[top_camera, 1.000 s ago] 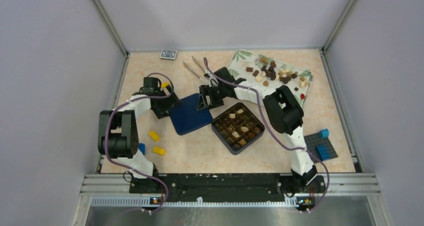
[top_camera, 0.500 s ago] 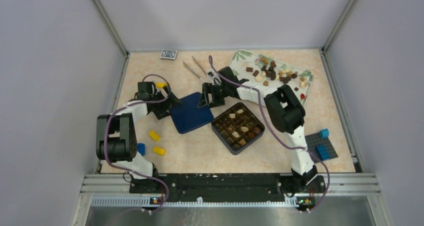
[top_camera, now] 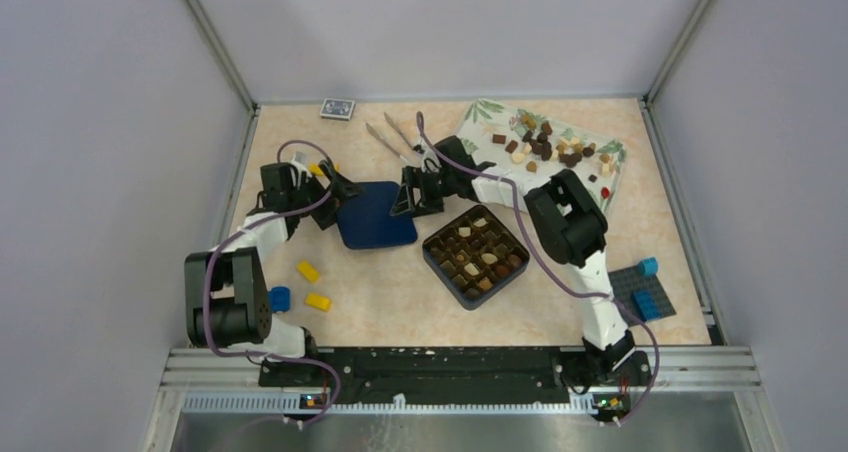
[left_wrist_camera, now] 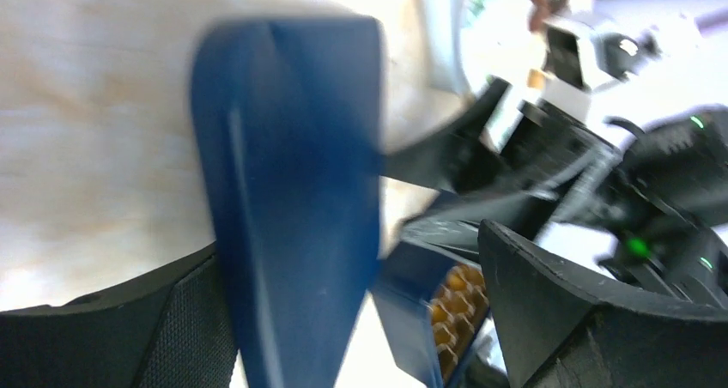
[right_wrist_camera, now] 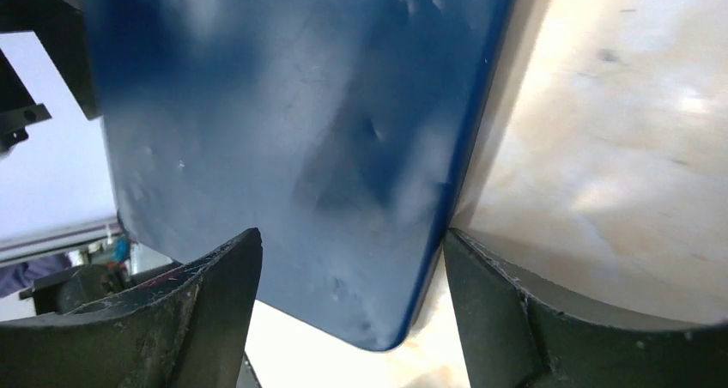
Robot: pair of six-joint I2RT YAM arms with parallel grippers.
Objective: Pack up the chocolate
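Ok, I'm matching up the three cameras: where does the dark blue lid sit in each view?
Top external: the blue lid is at centre, left of the chocolate box.
Left wrist: the blue lid fills the middle, blurred.
Right wrist: the blue lid fills the upper left.
Shared landmark: the right gripper at the lid's edge, dark on its right in the left wrist view, and straddling it in its own.

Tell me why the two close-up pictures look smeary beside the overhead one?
Left wrist view: the blue lid is smeared by blur, and the top right is blown out white. Right wrist view: soft focus, glare on the table. Top view: sharp, evenly lit.
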